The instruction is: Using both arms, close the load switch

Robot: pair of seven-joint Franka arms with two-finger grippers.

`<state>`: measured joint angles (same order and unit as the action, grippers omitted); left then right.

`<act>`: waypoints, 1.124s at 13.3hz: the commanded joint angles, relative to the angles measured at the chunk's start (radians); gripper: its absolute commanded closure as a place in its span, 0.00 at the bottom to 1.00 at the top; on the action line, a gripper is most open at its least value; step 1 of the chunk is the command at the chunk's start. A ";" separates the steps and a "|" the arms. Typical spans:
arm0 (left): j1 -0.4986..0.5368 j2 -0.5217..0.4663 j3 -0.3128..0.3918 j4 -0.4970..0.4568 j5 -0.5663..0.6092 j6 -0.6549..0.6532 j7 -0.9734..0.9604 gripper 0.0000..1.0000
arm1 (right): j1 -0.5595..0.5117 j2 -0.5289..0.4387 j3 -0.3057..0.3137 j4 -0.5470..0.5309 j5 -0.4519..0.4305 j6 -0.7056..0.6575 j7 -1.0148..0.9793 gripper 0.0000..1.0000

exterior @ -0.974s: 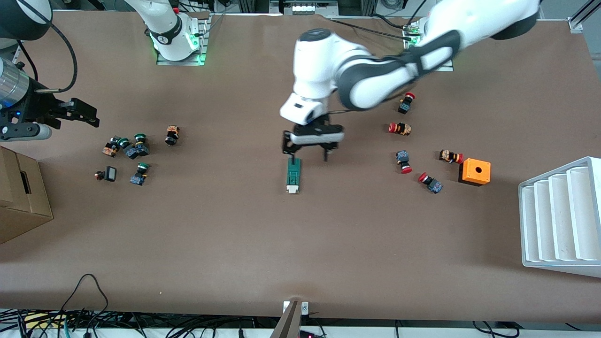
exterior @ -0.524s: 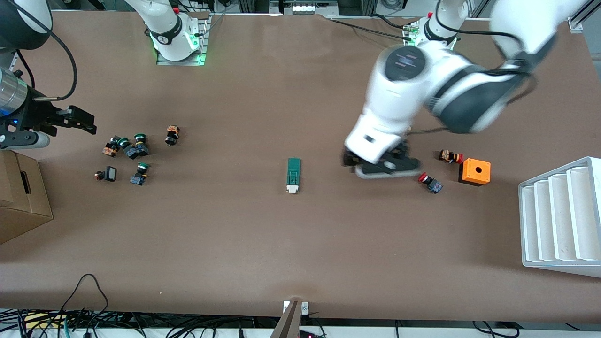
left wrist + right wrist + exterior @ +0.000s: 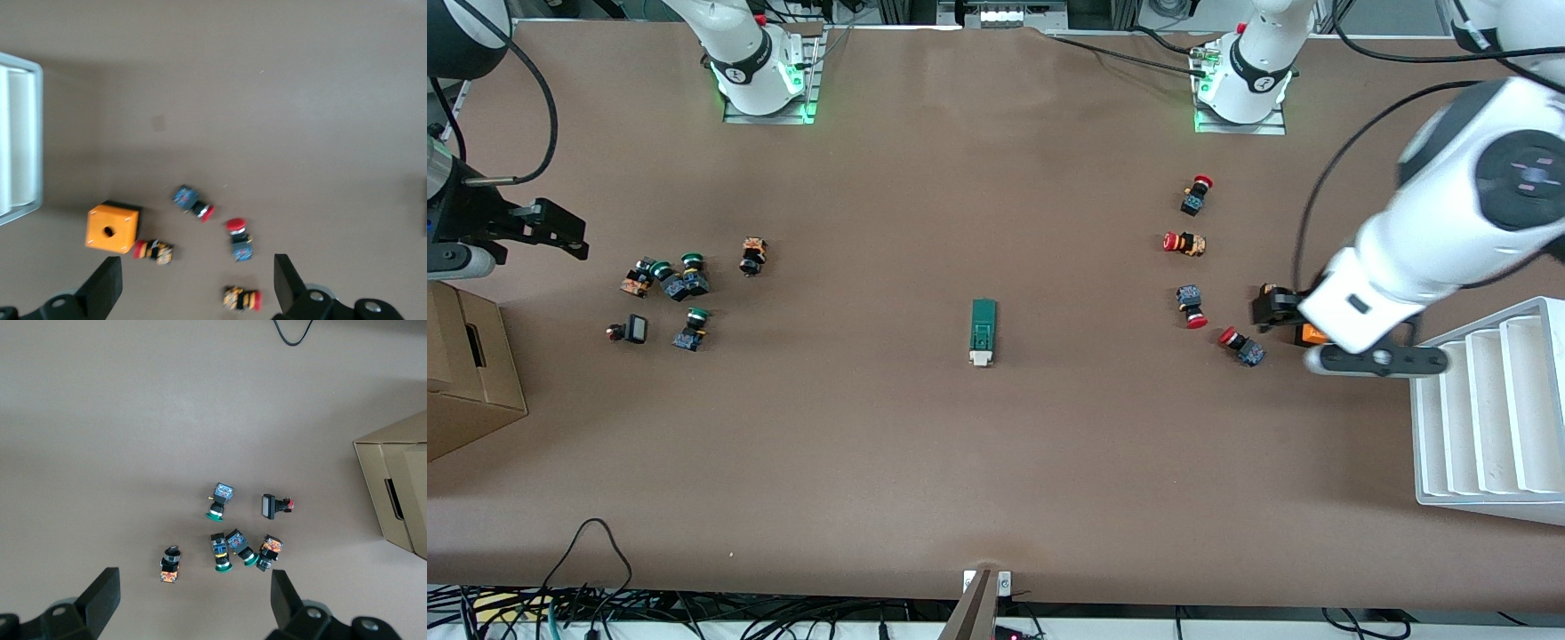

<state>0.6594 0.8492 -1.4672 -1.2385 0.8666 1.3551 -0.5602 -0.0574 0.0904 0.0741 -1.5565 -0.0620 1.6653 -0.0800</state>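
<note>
The load switch [image 3: 983,332] lies alone mid-table, a narrow dark-green block with its white piece at the end nearer the front camera. Neither gripper is near it. My left gripper [image 3: 1279,309] hangs open over the orange box [image 3: 1310,333] at the left arm's end of the table. In the left wrist view the left gripper [image 3: 195,283] holds nothing, and only table and push-buttons show between its fingers. My right gripper [image 3: 560,233] waits open and empty at the right arm's end, above the green-capped buttons [image 3: 233,547]; its own view shows it [image 3: 193,597] open.
Several red-capped push-buttons [image 3: 1192,306] lie scattered near the orange box [image 3: 112,228]. Green-capped ones [image 3: 667,280] cluster at the right arm's end. A white ribbed rack [image 3: 1489,409] and a cardboard box [image 3: 463,373] stand at the two ends.
The left arm has swung away from above the load switch toward its own end, now over the orange box. The right gripper drifted slightly outward. The switch has not moved.
</note>
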 commanded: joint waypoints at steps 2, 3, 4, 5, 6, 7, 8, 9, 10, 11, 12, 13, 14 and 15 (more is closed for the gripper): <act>-0.023 0.007 0.007 0.131 -0.006 -0.071 0.082 0.00 | -0.002 0.011 0.006 0.041 0.013 -0.019 -0.015 0.00; -0.023 0.007 0.024 0.148 -0.003 -0.071 0.098 0.00 | -0.002 0.014 0.006 0.041 0.014 -0.021 -0.020 0.00; -0.021 0.005 0.030 0.161 -0.003 -0.074 0.130 0.00 | -0.002 0.014 0.007 0.041 0.016 -0.021 -0.020 0.00; -0.002 0.005 0.033 0.183 -0.003 -0.076 0.161 0.00 | -0.004 0.014 0.006 0.042 0.031 -0.021 -0.020 0.00; 0.021 0.005 0.044 0.189 -0.011 -0.071 0.190 0.00 | -0.004 0.012 0.004 0.044 0.051 -0.019 -0.018 0.00; 0.026 -0.004 0.076 0.189 -0.020 -0.074 0.231 0.00 | -0.007 0.012 0.000 0.052 0.060 -0.022 -0.017 0.00; 0.022 -0.030 0.123 0.194 -0.049 -0.074 0.277 0.00 | -0.009 0.012 0.000 0.056 0.067 -0.035 -0.017 0.00; 0.008 -0.085 0.227 0.203 -0.123 -0.067 0.323 0.00 | -0.009 0.012 0.000 0.058 0.070 -0.048 -0.017 0.00; -0.038 -0.154 0.371 0.211 -0.246 -0.059 0.369 0.00 | -0.009 0.012 -0.002 0.058 0.070 -0.050 -0.015 0.00; -0.082 -0.224 0.541 0.211 -0.388 -0.032 0.416 0.00 | -0.009 0.012 -0.002 0.058 0.068 -0.050 -0.015 0.00; -0.142 -0.289 0.708 0.200 -0.525 0.002 0.471 0.00 | -0.009 0.012 -0.002 0.058 0.068 -0.050 -0.014 0.00; -0.212 -0.336 0.855 0.195 -0.632 0.021 0.517 0.00 | -0.009 0.012 -0.002 0.058 0.068 -0.050 -0.014 0.00; -0.287 -0.370 1.002 0.192 -0.714 0.027 0.554 0.00 | -0.009 0.012 -0.002 0.058 0.068 -0.050 -0.014 0.00; -0.366 -0.401 1.127 0.179 -0.775 0.027 0.571 0.00 | -0.009 0.012 -0.003 0.058 0.068 -0.050 -0.015 0.00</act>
<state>0.4708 0.5581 -0.6519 -1.0387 0.2221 1.3667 -0.0709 -0.0605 0.0938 0.0722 -1.5266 -0.0104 1.6384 -0.0822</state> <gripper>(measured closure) 0.000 0.000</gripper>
